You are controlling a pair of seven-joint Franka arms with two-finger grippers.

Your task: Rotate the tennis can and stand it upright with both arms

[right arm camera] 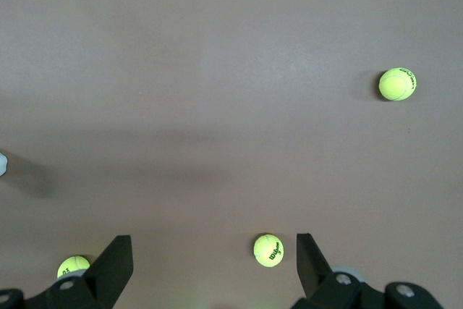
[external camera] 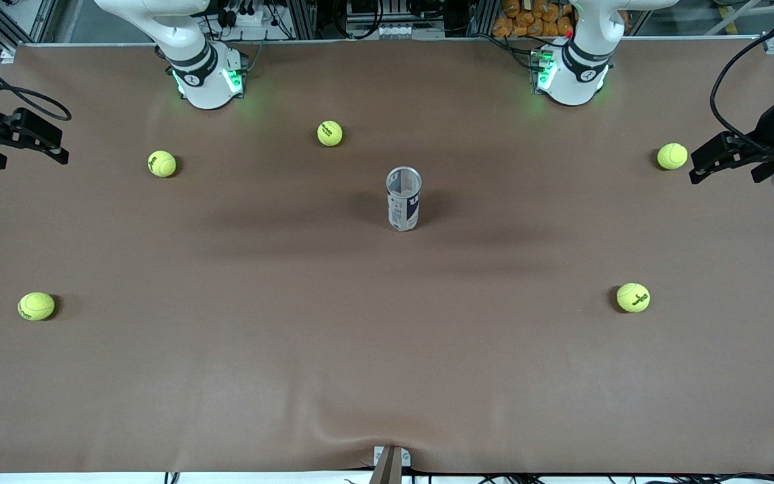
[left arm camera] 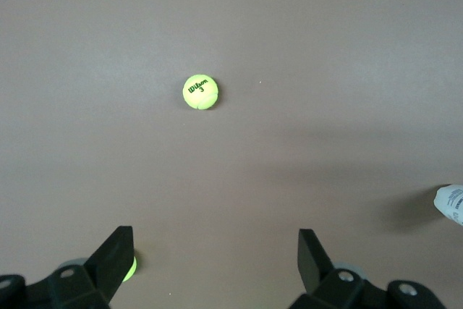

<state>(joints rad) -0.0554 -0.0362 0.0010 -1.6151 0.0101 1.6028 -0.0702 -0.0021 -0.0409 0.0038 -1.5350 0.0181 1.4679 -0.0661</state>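
Observation:
The tennis can [external camera: 404, 199] stands upright in the middle of the table, its open silver rim facing up and its white and navy label on the side. A sliver of the tennis can [left arm camera: 450, 204] shows at the edge of the left wrist view. My left gripper [external camera: 726, 168] hangs open over the left arm's end of the table, holding nothing; its fingers [left arm camera: 116, 258] are spread wide. My right gripper [external camera: 27, 151] hangs open over the right arm's end, also holding nothing. Both are well apart from the can.
Several yellow-green tennis balls lie scattered on the brown table [external camera: 387, 349]: one [external camera: 672, 156] close by the left gripper, one [external camera: 162, 163] toward the right arm's end, one [external camera: 330, 133] near the bases, two [external camera: 36, 306] [external camera: 633, 297] nearer the front camera.

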